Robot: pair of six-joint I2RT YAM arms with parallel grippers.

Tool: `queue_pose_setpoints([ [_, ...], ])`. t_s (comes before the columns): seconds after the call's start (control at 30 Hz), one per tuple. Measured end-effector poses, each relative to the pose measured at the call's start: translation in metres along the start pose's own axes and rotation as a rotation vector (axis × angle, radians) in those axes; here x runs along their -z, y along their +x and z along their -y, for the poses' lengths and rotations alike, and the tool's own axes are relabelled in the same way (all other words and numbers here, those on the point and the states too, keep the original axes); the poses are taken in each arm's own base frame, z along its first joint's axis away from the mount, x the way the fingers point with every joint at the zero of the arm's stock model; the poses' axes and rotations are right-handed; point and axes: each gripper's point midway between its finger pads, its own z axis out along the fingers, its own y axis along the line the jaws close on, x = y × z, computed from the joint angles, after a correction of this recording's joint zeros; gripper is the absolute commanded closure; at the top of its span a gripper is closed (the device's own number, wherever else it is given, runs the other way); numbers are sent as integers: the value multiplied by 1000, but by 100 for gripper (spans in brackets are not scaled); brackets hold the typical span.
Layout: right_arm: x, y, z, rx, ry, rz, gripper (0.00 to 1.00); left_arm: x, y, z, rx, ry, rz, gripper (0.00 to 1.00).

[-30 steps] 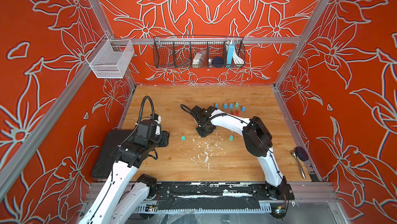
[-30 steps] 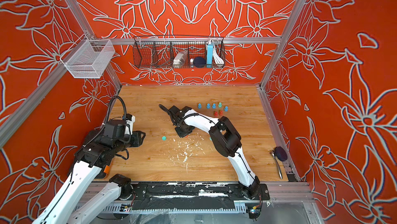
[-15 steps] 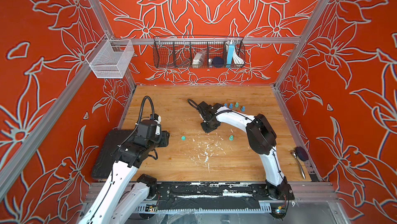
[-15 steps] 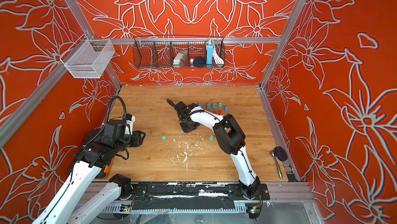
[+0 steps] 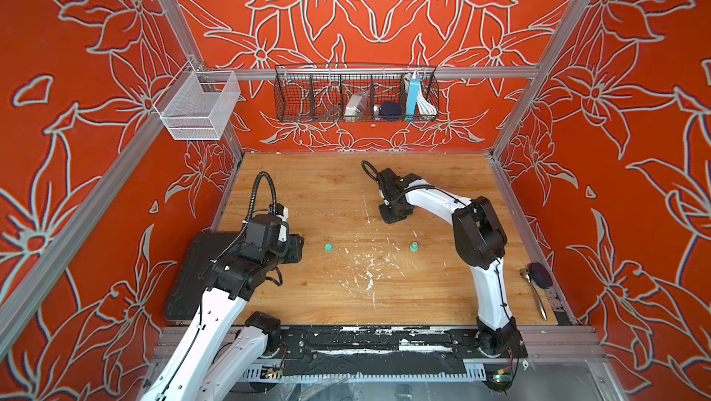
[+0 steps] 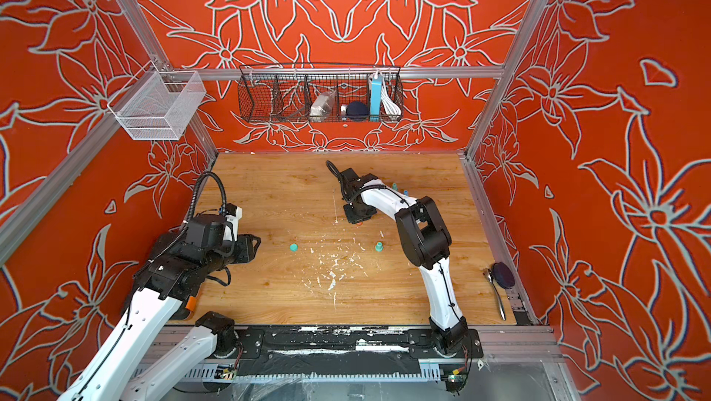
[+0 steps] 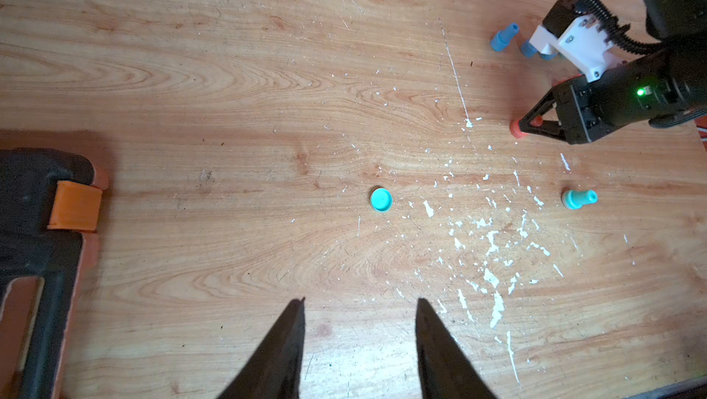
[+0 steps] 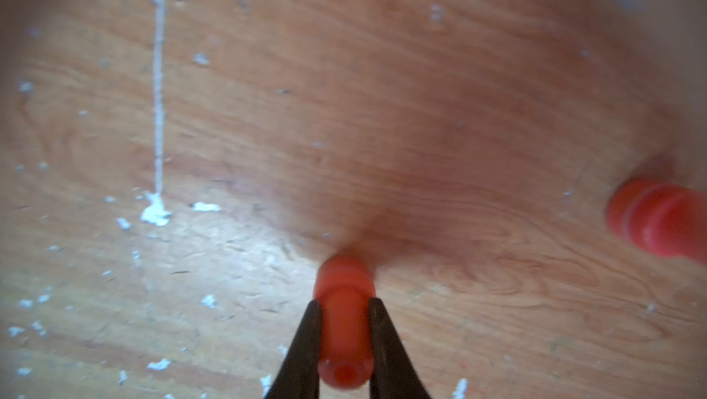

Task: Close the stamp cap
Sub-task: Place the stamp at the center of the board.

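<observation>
Your right pincer (image 8: 346,304) clamped the small red plastic stamp (image 8: 343,278), wide end beyond its tips. Your left pincer (image 7: 360,300) stood parted, empty; the round teal plastic cap (image 7: 381,199) lay ahead of it. You likely needed a square, untilted descent.

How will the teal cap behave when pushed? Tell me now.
The teal cap lies flat, so it will probably slide, not roll. It looks small and thin, so likely light and easily flicked away. Its low rim may resist pinching.
</observation>
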Motion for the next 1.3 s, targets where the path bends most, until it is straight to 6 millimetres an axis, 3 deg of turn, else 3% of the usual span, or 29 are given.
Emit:
queue_pose_setpoints([
  [0.3, -2, -6, 49, -72, 49, 0, 95, 0, 0, 0, 0, 0, 0, 53],
  [0.5, -4, -15, 66, -93, 71, -2, 95, 0, 0, 0, 0, 0, 0, 52],
  [0.9, -9, -39, 72, -93, 84, -1, 94, 0, 0, 0, 0, 0, 0, 52],
  [1.3, -9, -40, 73, -94, 81, -4, 89, 0, 0, 0, 0, 0, 0, 52],
])
